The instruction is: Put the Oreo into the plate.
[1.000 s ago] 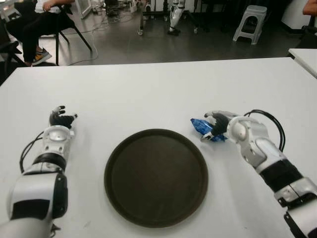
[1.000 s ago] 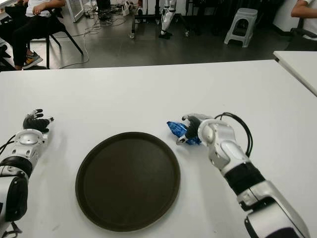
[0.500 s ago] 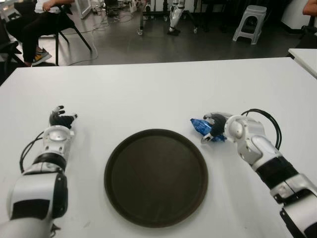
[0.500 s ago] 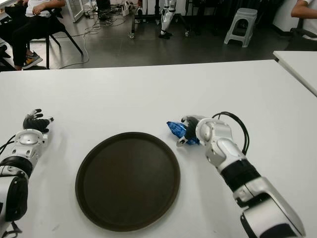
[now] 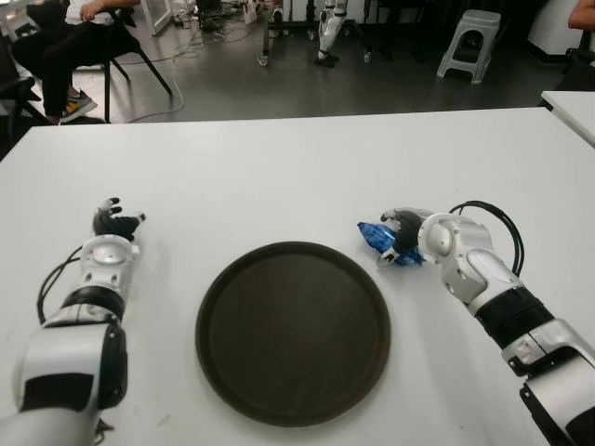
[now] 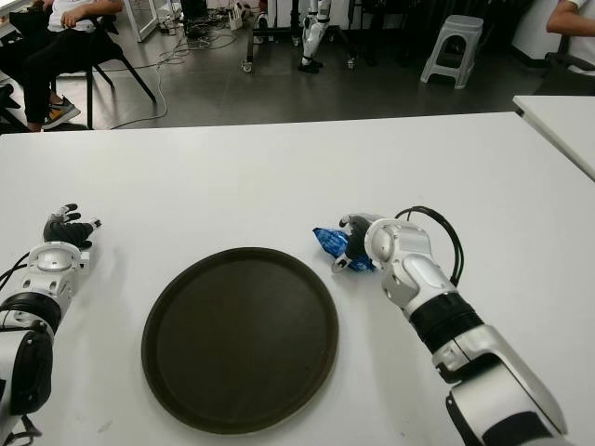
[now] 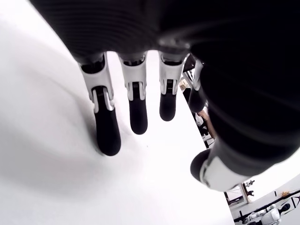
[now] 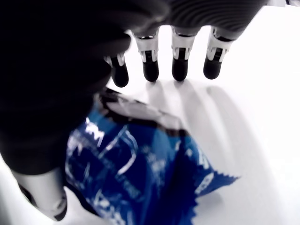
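Plate [image 5: 293, 333] sits bare on the white desk [image 5: 297, 167]. Oreo [image 5: 379, 238], a blue packet, lies on the desk just off the plate's right rim. Right robot hand [image 5: 407, 237] is over the packet, palm down, thumb under one side, fingers [image 8: 180, 65] extended past it, not closed. Left robot hand [image 5: 113, 223] shows left of the plate, fingers [image 7: 136, 108] spread, holding nothing.

The white table [image 5: 307, 167] is seen from above by the two eye views, looking forward and down, with the floor behind. The same scene is shown in both, only shifted a little sideways. The round plate [image 5: 293, 332] sits in the middle of each. The left hand [image 7: 140, 103] is seen very close in its wrist view. The right hand [image 8: 164, 61] and a blue packet [image 8: 136, 173] are seen just as close in the other wrist view.
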Robot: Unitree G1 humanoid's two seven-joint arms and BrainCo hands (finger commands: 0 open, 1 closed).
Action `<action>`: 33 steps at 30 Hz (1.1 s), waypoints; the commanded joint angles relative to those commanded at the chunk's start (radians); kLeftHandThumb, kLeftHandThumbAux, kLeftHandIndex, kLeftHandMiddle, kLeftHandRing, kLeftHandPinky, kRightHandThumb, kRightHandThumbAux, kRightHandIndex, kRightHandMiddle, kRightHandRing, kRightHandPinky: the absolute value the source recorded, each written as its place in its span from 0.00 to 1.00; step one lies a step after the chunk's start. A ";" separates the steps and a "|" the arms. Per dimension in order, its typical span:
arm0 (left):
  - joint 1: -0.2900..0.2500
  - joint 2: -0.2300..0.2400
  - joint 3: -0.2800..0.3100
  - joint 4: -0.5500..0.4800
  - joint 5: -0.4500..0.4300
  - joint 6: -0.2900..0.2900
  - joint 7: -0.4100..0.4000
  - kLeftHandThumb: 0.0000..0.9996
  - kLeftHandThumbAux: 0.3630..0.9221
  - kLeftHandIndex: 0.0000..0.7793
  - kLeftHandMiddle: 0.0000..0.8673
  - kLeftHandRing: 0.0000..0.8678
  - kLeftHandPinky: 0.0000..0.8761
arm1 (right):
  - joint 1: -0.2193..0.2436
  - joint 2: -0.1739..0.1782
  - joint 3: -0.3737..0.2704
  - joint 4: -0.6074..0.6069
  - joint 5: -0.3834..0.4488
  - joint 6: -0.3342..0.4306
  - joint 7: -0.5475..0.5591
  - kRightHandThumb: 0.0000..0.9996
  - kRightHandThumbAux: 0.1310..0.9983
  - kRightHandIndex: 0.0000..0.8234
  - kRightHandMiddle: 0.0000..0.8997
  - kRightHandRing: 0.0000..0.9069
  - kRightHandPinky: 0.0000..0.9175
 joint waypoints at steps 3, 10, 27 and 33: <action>0.000 0.000 0.002 0.000 -0.002 0.000 0.001 0.37 0.66 0.19 0.17 0.19 0.18 | -0.001 0.001 0.000 0.001 0.003 0.002 0.003 0.00 0.67 0.00 0.00 0.00 0.00; -0.002 -0.001 0.008 -0.001 -0.007 0.000 0.000 0.38 0.66 0.20 0.18 0.19 0.17 | -0.006 0.013 -0.001 0.025 0.007 0.007 -0.001 0.00 0.68 0.00 0.00 0.00 0.00; -0.003 0.001 0.003 -0.001 0.002 0.003 0.000 0.35 0.68 0.15 0.16 0.19 0.19 | -0.018 0.031 0.003 0.091 0.014 -0.019 -0.027 0.00 0.70 0.00 0.00 0.00 0.00; -0.003 0.001 -0.001 -0.001 0.003 0.005 -0.002 0.35 0.68 0.16 0.16 0.19 0.20 | -0.017 0.041 -0.002 0.108 0.019 -0.022 -0.035 0.00 0.69 0.00 0.02 0.00 0.00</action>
